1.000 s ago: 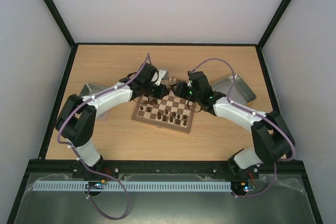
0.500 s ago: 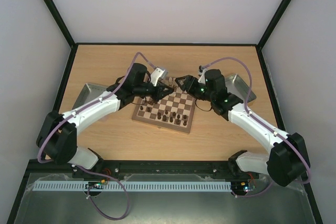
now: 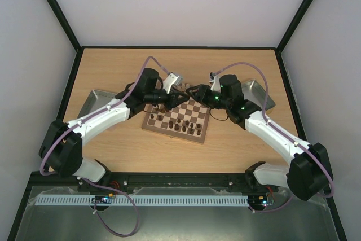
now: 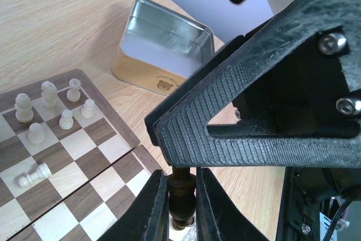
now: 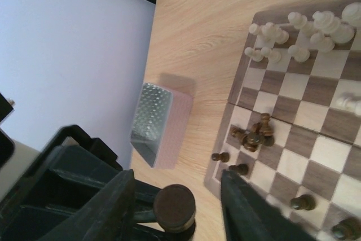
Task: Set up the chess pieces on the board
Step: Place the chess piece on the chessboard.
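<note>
The board (image 3: pixel 177 118) lies mid-table (image 3: pixel 237 150), with the left tray (image 3: pixel 93 97) and right tray (image 3: pixel 256 91) well apart on either side. Dark pieces (image 3: pixel 180 125) stand on its near rows and light pieces (image 5: pixel 299 32) cluster at its far edge. One dark piece (image 4: pixel 181 190) hangs in the left gripper (image 4: pixel 181 176) above that edge.

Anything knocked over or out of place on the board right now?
Yes. A cream piece lies on its side on the board, and several dark pieces sit heaped together rather than upright on separate squares.
</note>
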Controlling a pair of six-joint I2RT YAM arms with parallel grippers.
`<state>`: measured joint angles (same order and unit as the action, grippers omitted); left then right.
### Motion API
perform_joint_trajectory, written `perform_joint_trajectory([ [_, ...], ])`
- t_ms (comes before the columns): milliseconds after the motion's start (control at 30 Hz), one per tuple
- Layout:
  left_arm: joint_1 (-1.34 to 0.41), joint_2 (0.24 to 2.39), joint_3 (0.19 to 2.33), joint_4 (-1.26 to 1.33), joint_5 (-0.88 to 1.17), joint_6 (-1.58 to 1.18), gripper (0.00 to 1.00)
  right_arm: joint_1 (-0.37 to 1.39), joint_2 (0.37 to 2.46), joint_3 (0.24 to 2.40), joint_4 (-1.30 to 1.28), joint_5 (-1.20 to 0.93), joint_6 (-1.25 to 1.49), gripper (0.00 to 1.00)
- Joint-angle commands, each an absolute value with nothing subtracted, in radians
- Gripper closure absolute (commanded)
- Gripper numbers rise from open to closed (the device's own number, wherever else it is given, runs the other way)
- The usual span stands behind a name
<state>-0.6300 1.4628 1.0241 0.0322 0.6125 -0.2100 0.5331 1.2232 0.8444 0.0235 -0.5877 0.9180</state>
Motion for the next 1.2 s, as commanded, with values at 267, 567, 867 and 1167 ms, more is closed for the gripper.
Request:
perform_joint_trajectory([
  [267, -0.634, 1.434, 1.023, 0.064, 0.616, -0.248, 0.92, 0.534, 1.195, 0.847, 0.095, -0.616, 1.002, 0.92],
  [567, -0.617, 1.366, 0.913, 0.365, 0.607, -0.625, 0.51, 0.535, 1.108, 0.665, 0.618, -0.526, 1.462, 0.93],
  [867, -0.622, 1.310, 0.784, 0.741, 0.575, -0.852, 0.40, 0.534, 1.087, 0.647, 0.680, -0.512, 1.598, 0.92],
  [1167, -0.653, 1.305, 0.799, 0.795, 0.498, -0.855, 0.45, 0.535, 1.091, 0.625, 0.706, -0.524, 1.663, 0.92],
])
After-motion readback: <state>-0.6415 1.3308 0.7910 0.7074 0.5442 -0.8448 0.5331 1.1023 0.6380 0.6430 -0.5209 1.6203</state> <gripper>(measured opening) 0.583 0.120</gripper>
